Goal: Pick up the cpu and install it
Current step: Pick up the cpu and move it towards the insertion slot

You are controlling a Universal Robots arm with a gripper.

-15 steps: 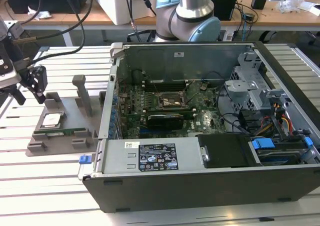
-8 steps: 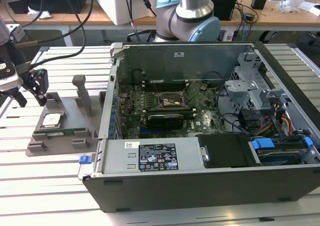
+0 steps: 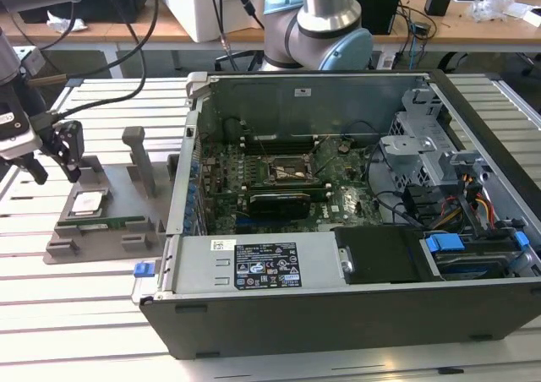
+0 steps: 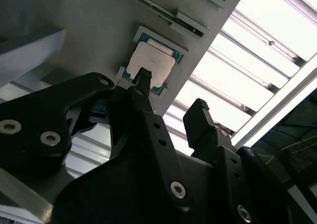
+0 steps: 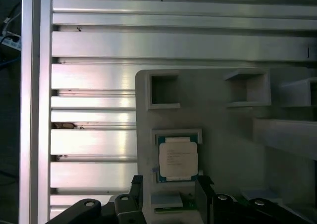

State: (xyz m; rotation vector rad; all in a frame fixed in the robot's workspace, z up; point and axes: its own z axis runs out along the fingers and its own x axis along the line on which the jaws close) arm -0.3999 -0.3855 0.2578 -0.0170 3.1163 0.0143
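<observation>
The cpu point(image 3: 87, 203), a small silver-topped square with a thin green edge, lies flat in a recess of the grey holder point(image 3: 127, 188) on the exterior view's left. My gripper point(image 3: 52, 158) hangs just above and beside it, open, with nothing between its black fingers. In the second wrist view the cpu point(image 4: 151, 63) sits just past one fingertip point(image 4: 143, 77), and the other fingertip point(image 4: 200, 107) is off to its side. In the first wrist view the cpu point(image 5: 177, 158) lies in its recess just beyond the gripper point(image 5: 169, 184). The empty socket point(image 3: 292, 171) sits on the motherboard inside the open case.
The open computer case point(image 3: 355, 314) takes up the middle and the exterior view's right, with a black card point(image 3: 279, 200), cables and drive bays inside. A green memory stick point(image 3: 114, 223) rests on the holder's near edge, and upright posts point(image 3: 139, 158) rise from it. The slatted aluminium table point(image 3: 84, 289) lies underneath.
</observation>
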